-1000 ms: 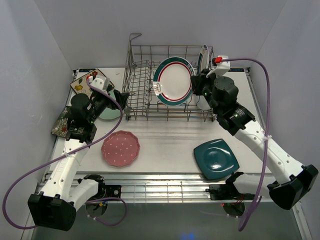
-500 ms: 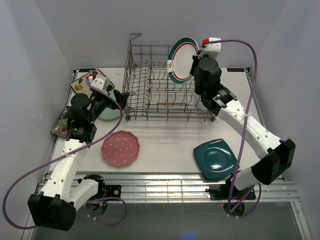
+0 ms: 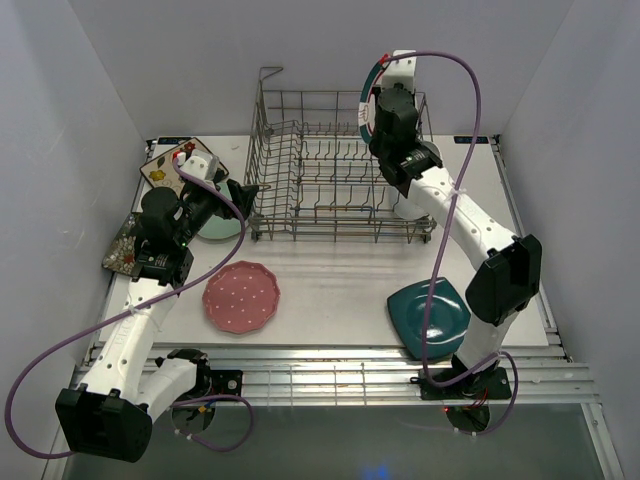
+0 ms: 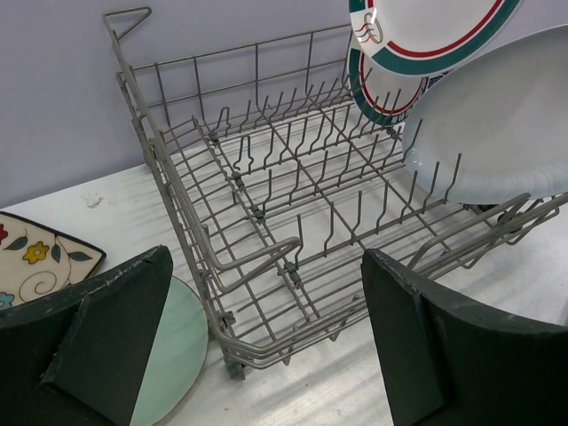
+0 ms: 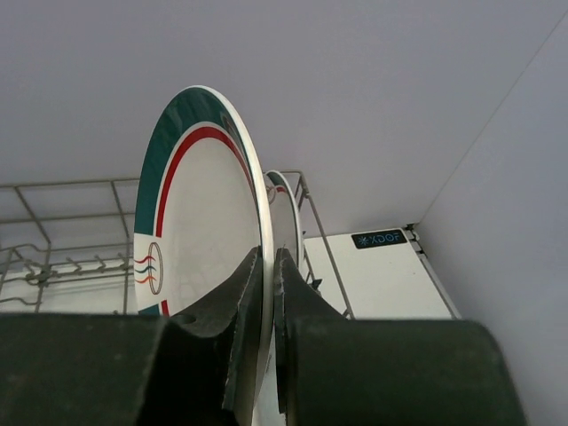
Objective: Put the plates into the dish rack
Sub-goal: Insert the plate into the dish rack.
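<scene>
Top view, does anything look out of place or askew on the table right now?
Nothing spilled or broken. The dark teal square plate sits askew, one corner seeming to poke past the table's front edge. The right gripper holds a rimmed plate above the dish rack's right end.

A white table [image 3: 330, 290] bears a dark sticker [image 5: 379, 239], pale walls [image 3: 150, 50] around.
</scene>
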